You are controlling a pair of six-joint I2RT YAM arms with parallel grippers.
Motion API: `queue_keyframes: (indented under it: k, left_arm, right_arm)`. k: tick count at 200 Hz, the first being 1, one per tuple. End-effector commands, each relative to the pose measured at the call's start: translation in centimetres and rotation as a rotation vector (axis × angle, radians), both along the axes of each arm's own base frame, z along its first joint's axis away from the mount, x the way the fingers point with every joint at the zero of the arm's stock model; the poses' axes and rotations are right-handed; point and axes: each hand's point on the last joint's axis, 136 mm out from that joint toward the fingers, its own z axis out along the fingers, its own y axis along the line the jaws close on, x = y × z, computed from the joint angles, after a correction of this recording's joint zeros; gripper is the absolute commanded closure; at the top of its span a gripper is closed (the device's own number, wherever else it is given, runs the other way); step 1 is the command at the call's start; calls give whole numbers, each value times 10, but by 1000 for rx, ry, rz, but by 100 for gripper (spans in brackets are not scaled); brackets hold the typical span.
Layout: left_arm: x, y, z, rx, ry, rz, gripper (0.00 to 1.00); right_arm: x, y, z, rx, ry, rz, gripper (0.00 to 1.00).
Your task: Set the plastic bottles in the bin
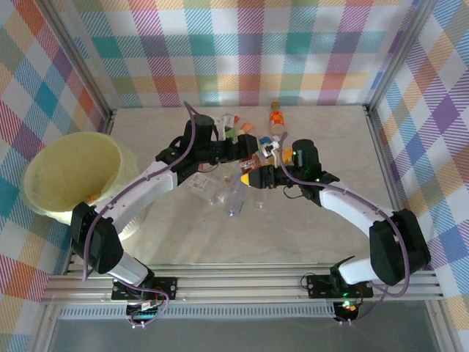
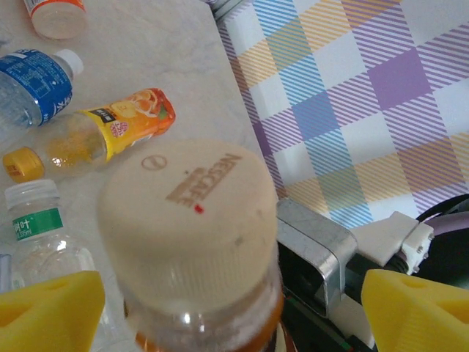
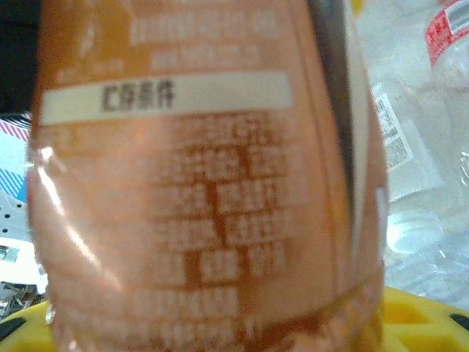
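Well, your right gripper (image 3: 220, 326) is pinching the orange bottle (image 3: 205, 183) — smooth, glossy plastic with a label in fine print. Your left gripper (image 2: 231, 308) is spread, with its yellow fingers (image 2: 414, 308) either side of a ribbed cream cap (image 2: 190, 198). More bottles (image 1: 234, 194) lie loose on the marbled table (image 1: 308, 242) — the bin (image 1: 73, 172), round, pale and translucent, sits well apart at the left.

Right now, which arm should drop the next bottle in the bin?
Probably the left. The bin stands on its side, far from the right gripper. The left gripper has its fingers either side of the cream-capped bottle.
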Motion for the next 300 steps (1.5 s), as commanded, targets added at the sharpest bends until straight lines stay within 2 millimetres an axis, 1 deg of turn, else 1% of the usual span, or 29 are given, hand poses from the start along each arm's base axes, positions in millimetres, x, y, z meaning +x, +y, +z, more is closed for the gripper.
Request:
queue_keyframes:
  k: [1,41,84,107,120,139,153,169,183,197,200,210,212,218,239,261,277,300]
  left_arm:
    - [-6,-7,-3,-17,5,-35,18]
    - [-10,-8,-1,-31,-7,-53,33]
    - [-11,-11,0,-40,-21,-73,41]
    - [-11,-12,0,-44,-22,-77,47]
    - [-10,-10,0,-36,-25,-65,50]
    - [-6,-3,-3,4,-35,-21,51]
    - [0,8,-8,52,-42,41,51]
    - [6,22,-11,106,-52,118,51]
    - [10,34,-10,147,-64,181,51]
    - [12,47,-8,186,-81,235,51]
    - [13,50,-6,193,-88,249,51]
    - [14,59,-1,211,-107,287,52]
    - [11,62,-6,230,-94,292,52]
    - [10,69,-4,246,-96,313,52]
    - [4,91,11,286,-137,379,52]
    - [-1,130,30,391,-192,509,52]
    - [-7,160,50,467,-242,603,52]
    - [-19,188,82,530,-304,668,52]
  right_arm:
    - [5,10,28,70,-81,27,48]
    - [6,15,34,103,-84,35,46]
    - [2,19,44,136,-104,55,44]
    - [1,19,42,134,-102,57,42]
    - [2,19,40,131,-97,53,39]
    - [4,19,34,116,-91,36,31]
    - [7,17,28,93,-89,10,25]
    - [13,14,24,57,-96,-35,15]
    - [15,10,25,25,-126,-61,8]
    - [16,5,29,-5,-165,-96,4]
    - [17,3,30,-12,-174,-106,0]
    - [18,-2,32,-39,-208,-138,0]
    - [18,-3,32,-45,-216,-144,0]
    - [18,-7,34,-66,-242,-159,0]
    - [15,-24,39,-136,-336,-221,0]
    - [18,-44,47,-186,-446,-328,0]
    - [22,-59,52,-204,-505,-422,0]
    - [29,-75,57,-223,-540,-524,0]
